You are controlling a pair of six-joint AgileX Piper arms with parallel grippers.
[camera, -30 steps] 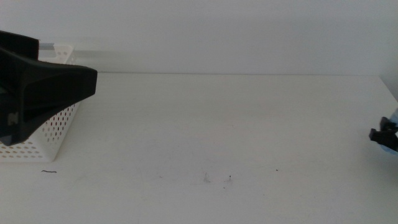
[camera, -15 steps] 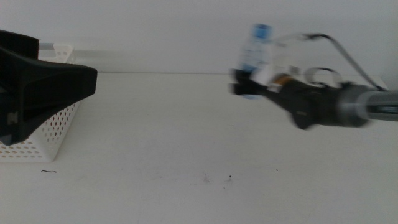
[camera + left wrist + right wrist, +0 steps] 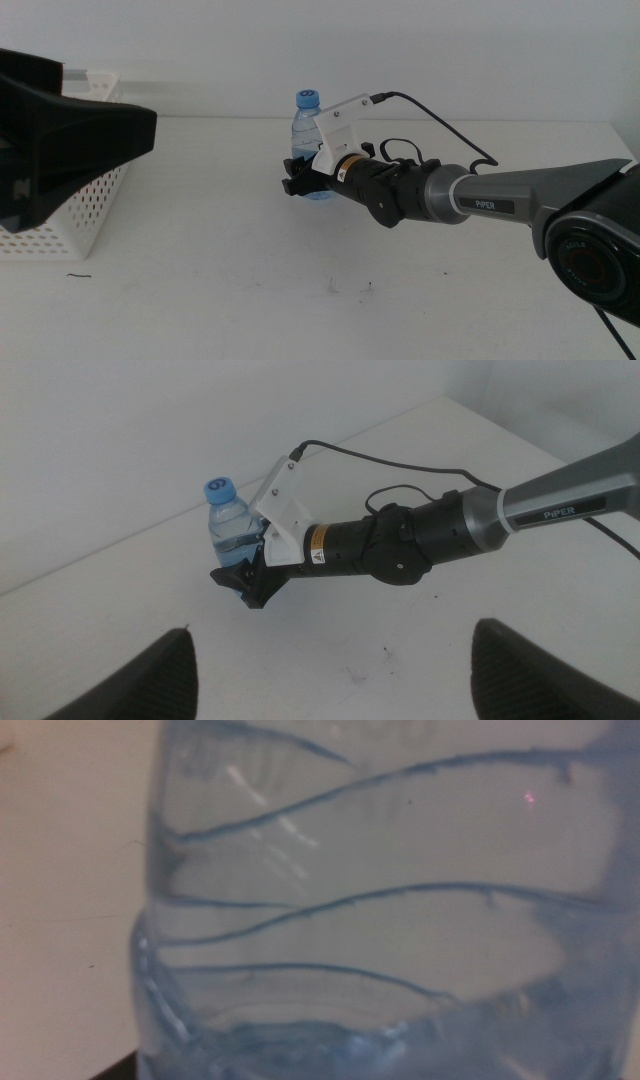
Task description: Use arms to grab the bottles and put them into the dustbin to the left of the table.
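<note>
The right claw (image 3: 297,184) was clamped on the lower body of the water bottle (image 3: 309,130), holding it upright above the middle of the table (image 3: 300,250), toward its far side. In the left wrist view the same claw (image 3: 243,582) showed as a dark wedge below the bottle (image 3: 229,525), with the blue cap on top. The right wrist view was filled almost wholly by the bottle's clear ribbed wall (image 3: 380,900), too close to show the jaws themselves.

The table was the largest thing in sight, a plain white top with a few small dark specks near its front edge. The right arm (image 3: 480,200) reached in across it from the right side, a black and grey tube with a white block (image 3: 340,125) above the wrist and a black cable (image 3: 440,125) looping back from it.

The left arm (image 3: 60,140) bulked dark at the left edge of the middle view, over the bin. Its claw (image 3: 330,670) was spread wide with nothing between the two jaws, which stood well apart.

The white bin (image 3: 85,205), its side full of small holes, stood at the table's left edge, well apart from the bottle.
</note>
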